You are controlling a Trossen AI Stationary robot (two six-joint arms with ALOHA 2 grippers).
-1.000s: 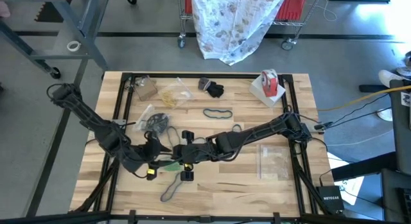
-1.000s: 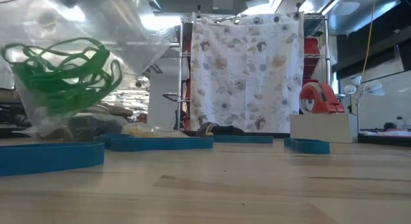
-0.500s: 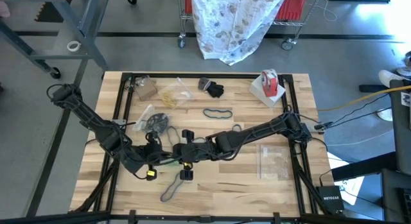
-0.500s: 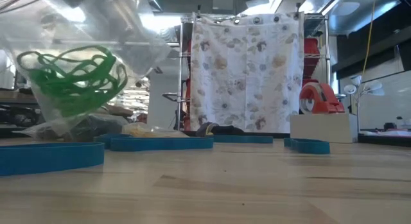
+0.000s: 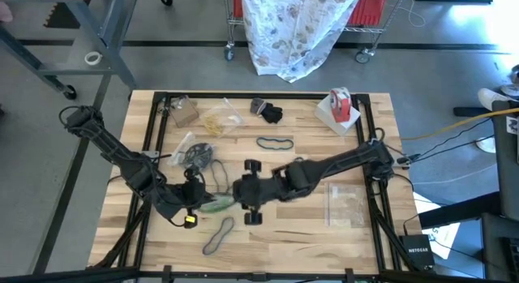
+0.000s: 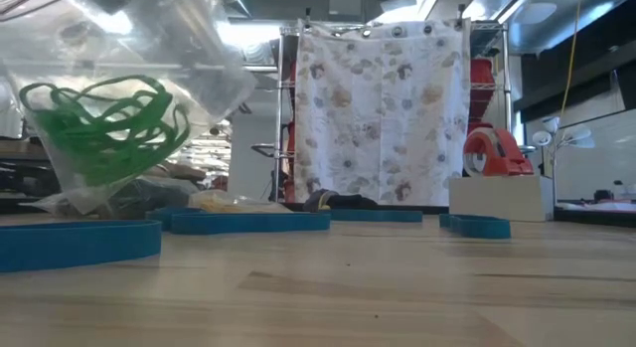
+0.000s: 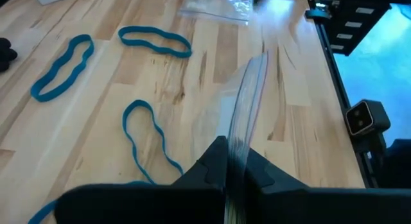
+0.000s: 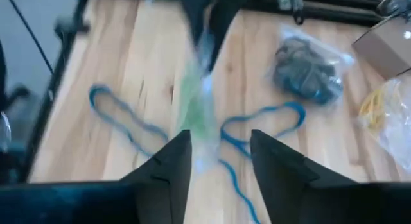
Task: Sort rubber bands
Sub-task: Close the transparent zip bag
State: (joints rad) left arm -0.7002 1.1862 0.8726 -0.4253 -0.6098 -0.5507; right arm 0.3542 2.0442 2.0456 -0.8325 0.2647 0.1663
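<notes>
Pinching the edge of a clear bag (image 7: 247,108) of green rubber bands (image 6: 104,118) with the left end effector (image 7: 232,176), fingers pressed together; right end effector (image 8: 218,161) spreading just beside it, blue bands (image 7: 154,41) lying beyond on the surface (image 5: 308,234).

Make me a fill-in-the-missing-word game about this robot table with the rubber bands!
1. The left end effector is ___ on the edge of the clear bag.
2. The rubber bands inside that bag are coloured ___.
3. The right end effector, close by the bag, has its fingers ___.
4. The tape roll at the table's far side is white and ___.

Missing words: shut, green, open, red.
</notes>
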